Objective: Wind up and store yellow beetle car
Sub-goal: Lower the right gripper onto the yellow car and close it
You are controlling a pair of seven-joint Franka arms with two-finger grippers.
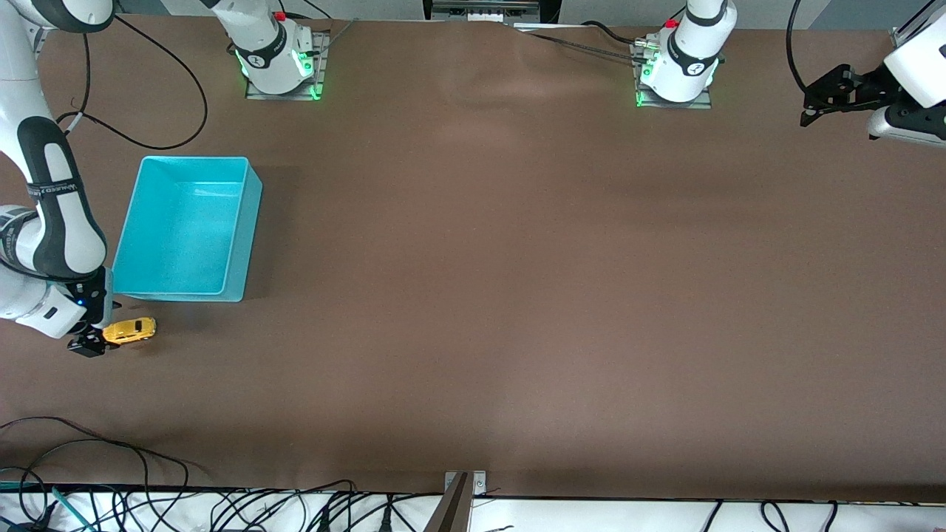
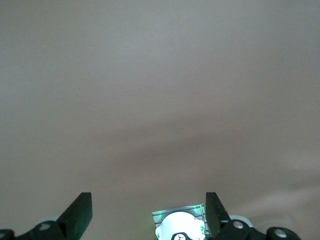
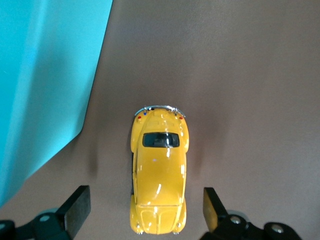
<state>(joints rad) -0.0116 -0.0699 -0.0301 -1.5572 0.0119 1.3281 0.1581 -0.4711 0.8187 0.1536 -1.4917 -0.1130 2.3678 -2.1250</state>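
The yellow beetle car (image 1: pixel 130 330) is seen on its wheels on the brown table (image 1: pixel 517 295), at the right arm's end, just nearer to the front camera than the cyan bin (image 1: pixel 185 229) and close to the bin's corner without touching it. In the right wrist view the yellow beetle car (image 3: pixel 159 175) is seen from above, with its dark window and chrome bumper turned away from the gripper, and a wall of the cyan bin (image 3: pixel 45 80) is seen beside it.

The right gripper (image 1: pixel 94 341) is positioned low over the car's end. Its jaws are spread wide, and 1 finger is seen on each side of the car body in the wrist view, with a clear gap on both sides; nothing is gripped. The right gripper (image 3: pixel 145 212) is thus placed astride the car, apart from it.

The left gripper (image 1: pixel 813 111) is held in the air at the left arm's end of the table, where the arm waits. Its jaws are also spread wide, and only bare table and a white arm base on its grey plate are seen between the 2 fingers of the left gripper (image 2: pixel 148 212).
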